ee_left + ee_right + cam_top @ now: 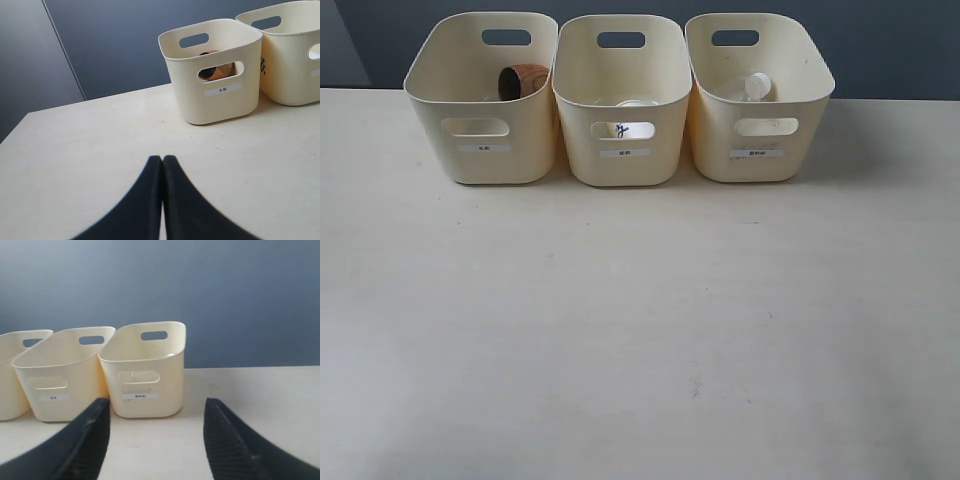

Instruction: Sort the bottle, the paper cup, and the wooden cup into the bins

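Bins (620, 172) holding wooden cup (523, 80), paper cup (623, 129), bottle (756, 87)

Open tabletop (640, 330) in front; three bins (622, 165) close together along its far edge.

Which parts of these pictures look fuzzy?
Left wrist view: the shut left end effector has soft, blurred edges, while the bin behind it is sharp. Right wrist view: the open right end effector is blurred too, and the bins look slightly soft. Exterior view: even light, only faint shadows under the bins.
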`<state>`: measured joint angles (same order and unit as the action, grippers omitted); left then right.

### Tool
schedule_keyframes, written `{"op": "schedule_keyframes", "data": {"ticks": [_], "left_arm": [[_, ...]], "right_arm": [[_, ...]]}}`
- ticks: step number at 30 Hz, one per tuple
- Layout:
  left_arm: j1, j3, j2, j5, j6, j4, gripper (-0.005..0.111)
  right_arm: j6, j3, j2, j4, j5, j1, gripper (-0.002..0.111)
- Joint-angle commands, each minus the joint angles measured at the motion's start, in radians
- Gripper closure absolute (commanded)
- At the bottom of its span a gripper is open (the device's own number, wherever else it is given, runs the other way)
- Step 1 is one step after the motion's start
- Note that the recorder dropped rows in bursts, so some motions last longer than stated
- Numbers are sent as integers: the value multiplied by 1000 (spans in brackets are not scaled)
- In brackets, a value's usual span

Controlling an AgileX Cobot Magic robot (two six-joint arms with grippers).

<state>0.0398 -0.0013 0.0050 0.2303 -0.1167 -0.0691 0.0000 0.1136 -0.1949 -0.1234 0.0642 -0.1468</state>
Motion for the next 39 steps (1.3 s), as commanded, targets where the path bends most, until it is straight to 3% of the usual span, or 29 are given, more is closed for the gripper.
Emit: {"op": "schedule_keyframes", "data": {"ticks": [1, 19, 34, 39], "left_arm": [[3, 1, -5, -6, 2, 0, 107], [3, 1, -5, -6, 2, 0, 107], [3, 1, -5, -4, 2, 0, 107], [3, 1, -5, -6, 2, 0, 107]], "right_arm": [[0, -60, -1, -22, -23, 83, 54], [0, -114, 1, -165, 9, 333, 54], [0, -114, 1, -154, 15, 333, 54], [0, -114, 1, -16, 38, 333, 54]]}}
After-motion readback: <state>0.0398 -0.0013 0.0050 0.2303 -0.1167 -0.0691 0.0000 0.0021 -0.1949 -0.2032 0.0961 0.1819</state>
